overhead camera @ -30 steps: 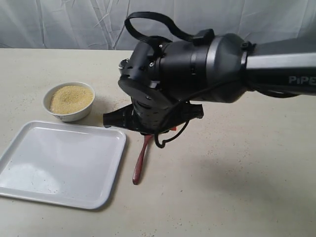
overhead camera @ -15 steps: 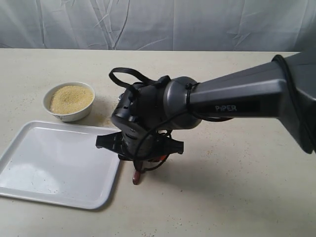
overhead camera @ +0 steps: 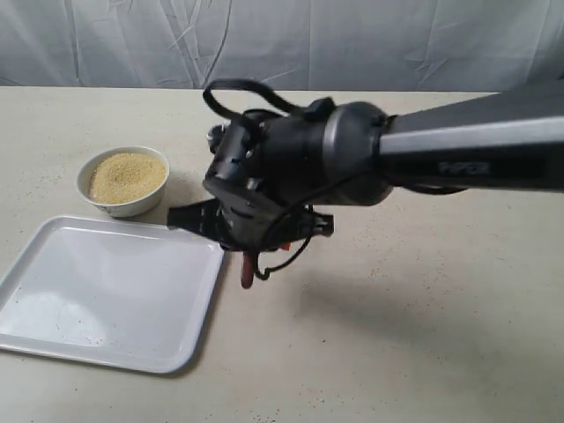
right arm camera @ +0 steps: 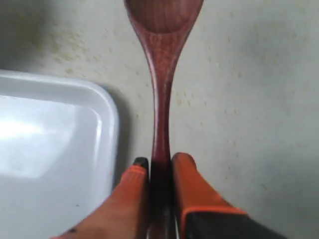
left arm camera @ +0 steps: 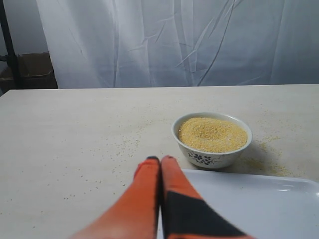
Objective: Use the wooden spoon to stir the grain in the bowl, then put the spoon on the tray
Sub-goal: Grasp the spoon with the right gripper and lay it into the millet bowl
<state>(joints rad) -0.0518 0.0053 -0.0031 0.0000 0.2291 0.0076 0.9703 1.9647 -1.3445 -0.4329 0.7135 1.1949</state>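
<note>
The small white bowl point(overhead camera: 123, 201) stands toward the left edge of the surface point(overhead camera: 423, 335), just beyond the tray's far edge, and holds a level mound of yellowish grain point(overhead camera: 127, 174) that reaches nearly to its rim. Loose granules point(left arm camera: 266, 160) lie scattered on the surface around it. The tray point(overhead camera: 106, 291) lies toward the near left corner of the surface, its white floor bare but for a few dark specks.

The right claw point(right arm camera: 160, 162) pinches the slim handle of the wooden spoon point(right arm camera: 160, 99), one finger pressed to each side. The spoon's head points away from the claw, just beside the tray's far right corner. The left claw point(left arm camera: 160, 160) is pressed together well away from the bowl, with nothing between its tips.

A second ago the spoon lay along the tray's right edge, reaching well toward the near side. Now only a short end shows beneath the wrist, closer to the far corner. Bowl, grain and tray are unchanged.
</note>
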